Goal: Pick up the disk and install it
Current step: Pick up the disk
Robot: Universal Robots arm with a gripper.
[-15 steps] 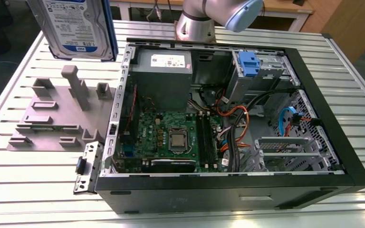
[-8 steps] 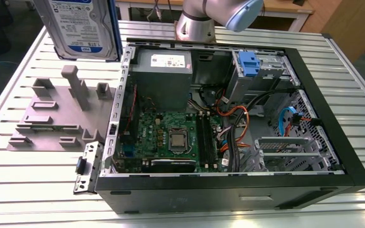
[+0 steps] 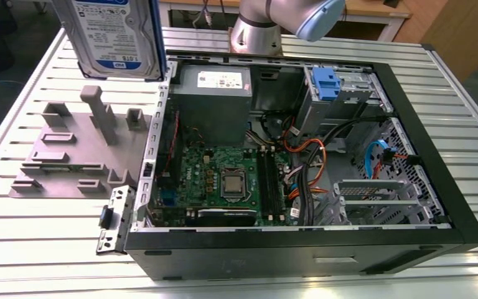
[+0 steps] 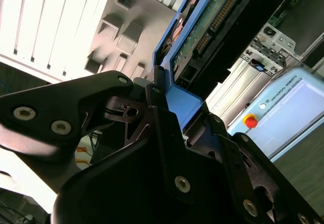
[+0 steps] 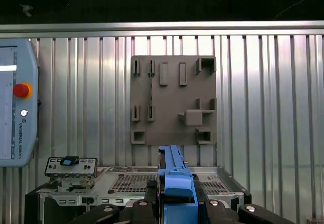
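End effector [image 5: 178, 209] clamps the disk [image 3: 114, 37]; disk aloft.

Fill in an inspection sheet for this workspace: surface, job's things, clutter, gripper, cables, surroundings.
Surface: slatted metal table, carrying the open computer case.
Job's things: disk held in the air, clear of the table, label facing the exterior view.
Clutter: grey moulded holder beside the case.
Gripper: shut on the disk's blue frame.
Cables: blue cable and orange wires inside the case.
Surroundings: control pendant with a red button; arm base beyond the case.
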